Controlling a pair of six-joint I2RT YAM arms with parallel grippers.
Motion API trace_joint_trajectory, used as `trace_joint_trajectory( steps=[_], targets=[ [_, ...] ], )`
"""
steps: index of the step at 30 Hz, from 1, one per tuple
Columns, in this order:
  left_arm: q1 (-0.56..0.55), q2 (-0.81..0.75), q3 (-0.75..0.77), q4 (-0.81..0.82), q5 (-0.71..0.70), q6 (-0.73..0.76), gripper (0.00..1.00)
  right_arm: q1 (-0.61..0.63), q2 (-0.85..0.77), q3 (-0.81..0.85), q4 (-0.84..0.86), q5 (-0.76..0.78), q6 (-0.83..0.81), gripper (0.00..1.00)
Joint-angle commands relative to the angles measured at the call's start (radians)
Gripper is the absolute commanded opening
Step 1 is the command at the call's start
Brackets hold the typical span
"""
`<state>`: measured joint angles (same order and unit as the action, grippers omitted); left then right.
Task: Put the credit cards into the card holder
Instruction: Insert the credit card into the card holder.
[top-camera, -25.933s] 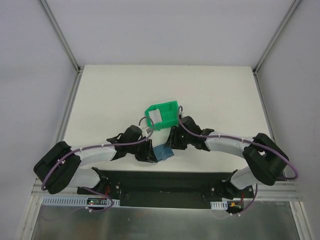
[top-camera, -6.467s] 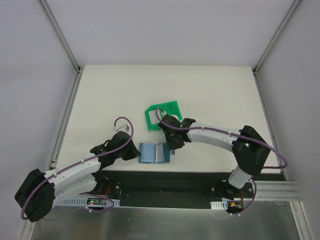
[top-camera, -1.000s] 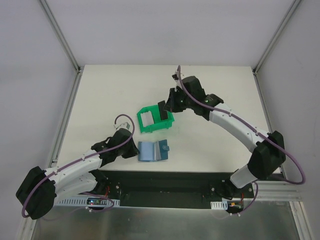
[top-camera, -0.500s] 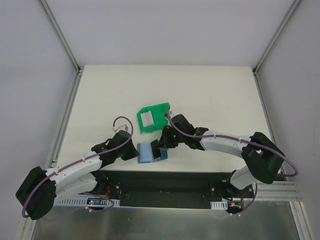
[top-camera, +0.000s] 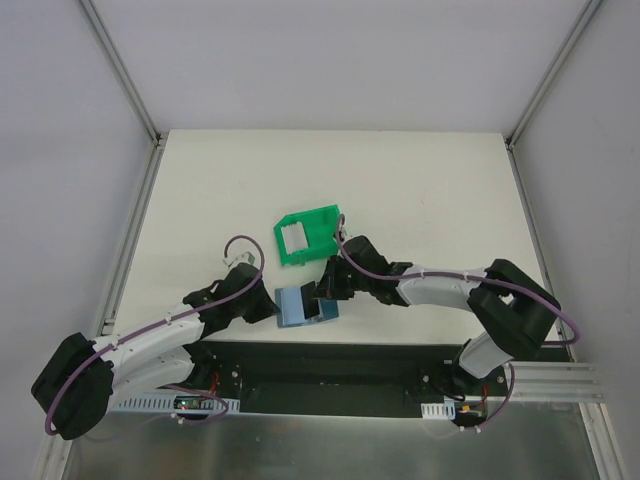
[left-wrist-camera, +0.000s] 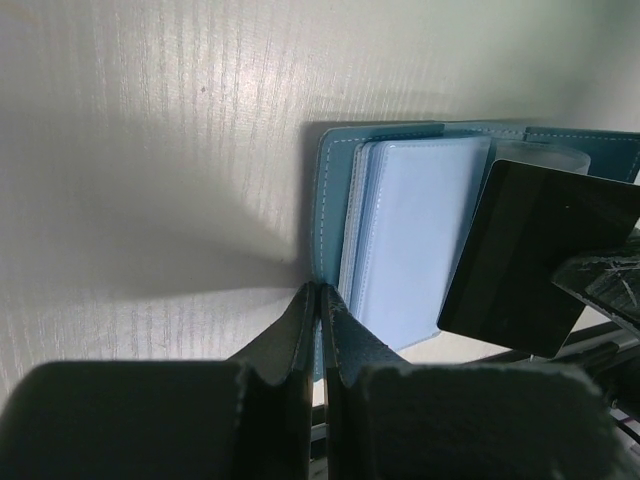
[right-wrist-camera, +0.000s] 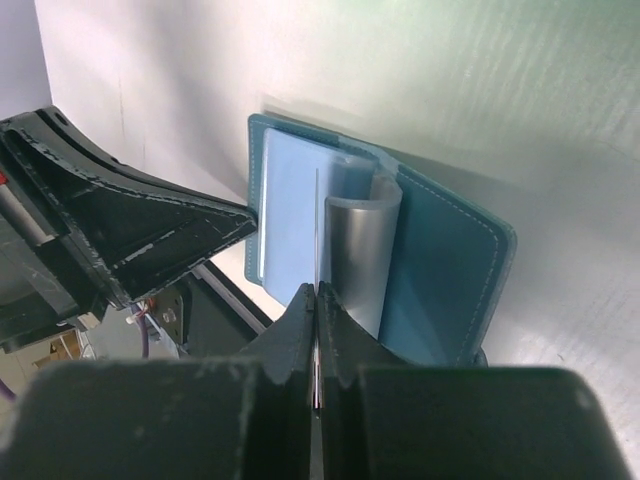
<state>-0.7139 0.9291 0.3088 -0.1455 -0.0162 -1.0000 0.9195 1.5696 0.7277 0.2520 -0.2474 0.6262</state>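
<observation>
Card holder (left-wrist-camera: 400, 235) open flat, spine fore-aft; right tool (right-wrist-camera: 316, 290) pinching tilted dark card (left-wrist-camera: 535, 255); left tool (left-wrist-camera: 318, 288) pressed together.

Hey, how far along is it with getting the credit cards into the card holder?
Done: the card holder lies open, the left gripper closed against its edge; whether any card is already pocketed cannot be told. In hand: the right gripper pinches a dark card at the sleeves. Left: sliding it in, then any remaining cards.

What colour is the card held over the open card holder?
The card is black; left wrist view shows it best.
</observation>
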Motion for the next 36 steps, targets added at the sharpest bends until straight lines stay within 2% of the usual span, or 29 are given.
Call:
trace_joint_trajectory(
  steps=[1,12,20,36],
  targets=[
    [-0.002,-0.006,-0.020,0.007,0.007,-0.018,0.00,-0.013,-0.020,-0.030,0.044,0.030,0.027,0.01],
    [-0.004,0.008,-0.013,0.007,0.004,-0.002,0.00,-0.025,-0.066,-0.060,-0.008,0.071,0.007,0.00],
    [-0.004,-0.001,-0.013,0.007,0.004,0.004,0.00,-0.028,-0.106,-0.014,-0.195,0.137,-0.060,0.01],
    [-0.004,-0.004,-0.016,0.009,0.002,0.012,0.00,-0.093,-0.261,-0.079,-0.376,0.148,-0.129,0.00]
  ],
)
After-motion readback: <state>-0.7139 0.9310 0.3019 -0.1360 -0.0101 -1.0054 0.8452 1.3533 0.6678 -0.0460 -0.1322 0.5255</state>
